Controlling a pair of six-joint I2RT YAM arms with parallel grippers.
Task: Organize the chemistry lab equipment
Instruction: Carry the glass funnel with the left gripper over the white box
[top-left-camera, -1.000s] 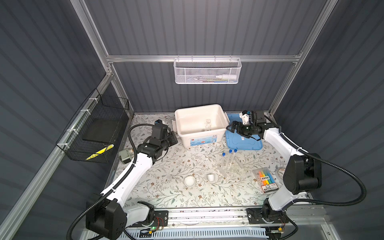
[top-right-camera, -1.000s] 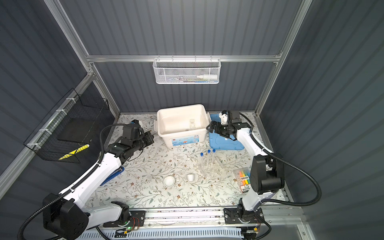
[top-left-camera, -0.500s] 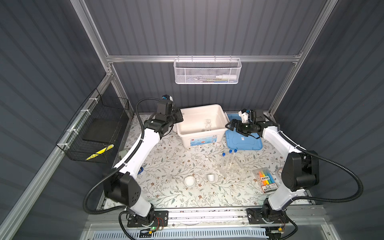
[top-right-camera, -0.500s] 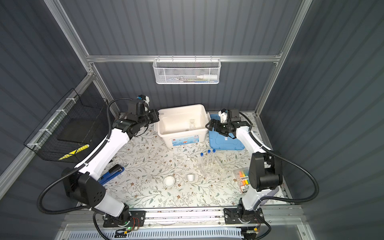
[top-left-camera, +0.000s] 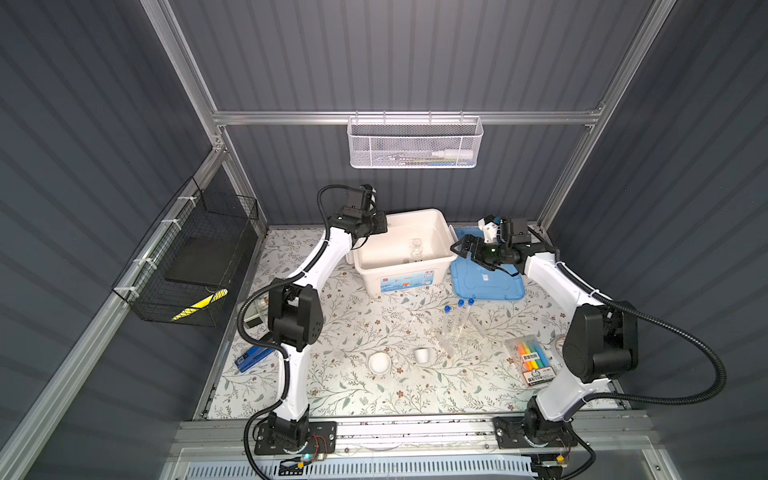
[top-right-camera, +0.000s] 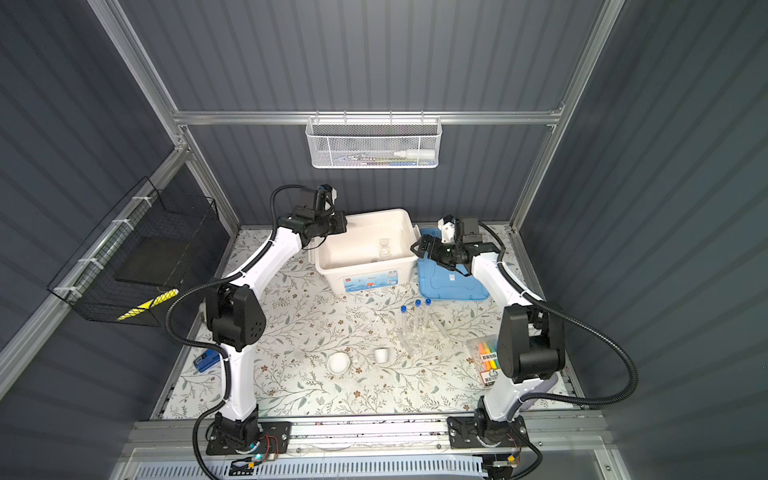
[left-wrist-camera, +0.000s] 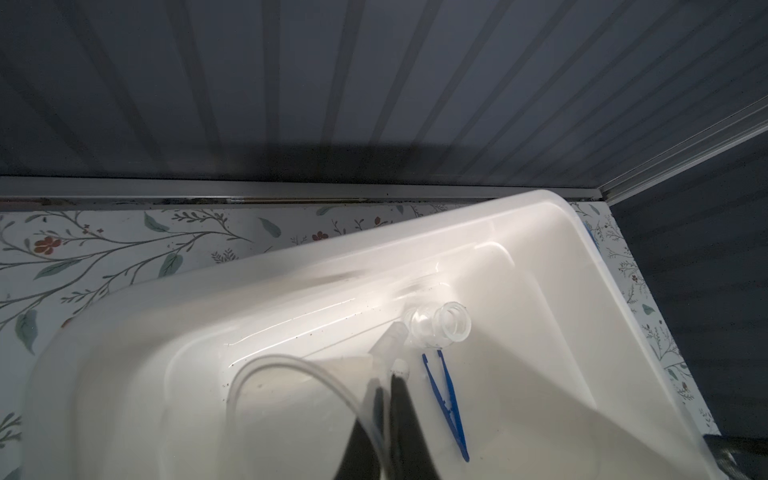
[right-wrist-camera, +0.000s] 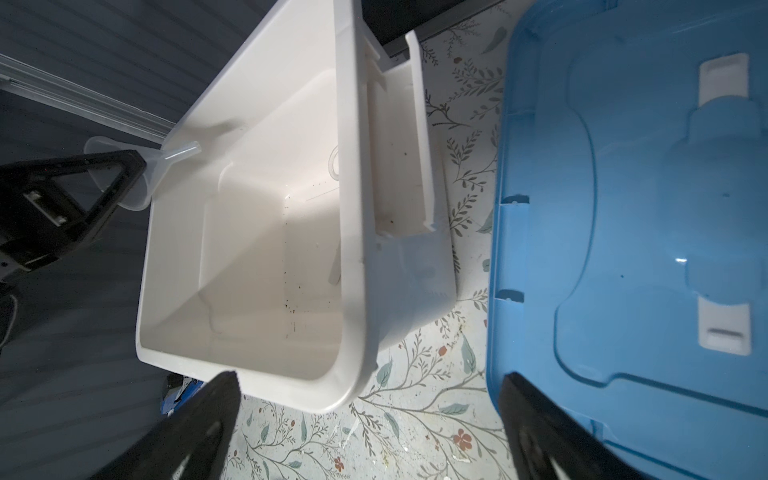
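My left gripper (left-wrist-camera: 388, 380) is shut on the rim of a clear plastic funnel (left-wrist-camera: 266, 365). It holds the funnel over the back left corner of the white bin (top-left-camera: 440, 243), and the funnel (right-wrist-camera: 166, 160) also shows in the right wrist view. Inside the bin lie a small glass flask (left-wrist-camera: 440, 328) and blue tweezers (left-wrist-camera: 446, 399). My right gripper (right-wrist-camera: 370, 415) hangs open and empty between the bin and the blue lid (top-left-camera: 484, 278). Three blue-capped test tubes (top-left-camera: 459, 318) stand in a clear rack (top-left-camera: 451, 336) mid-table. A white mortar bowl (top-left-camera: 380, 363) and a small white cup (top-left-camera: 422, 354) sit nearer the front.
A pack of coloured highlighters (top-left-camera: 532, 359) lies at the front right. A blue-and-black stapler (top-left-camera: 253, 358) lies at the left edge. A black wire basket (top-left-camera: 187, 266) hangs on the left wall and a white mesh basket (top-left-camera: 415, 143) on the back wall.
My left arm has swung from the left of the table up and back to the bin's back left corner, gripper still shut. The right gripper has stayed by the bin's right side.
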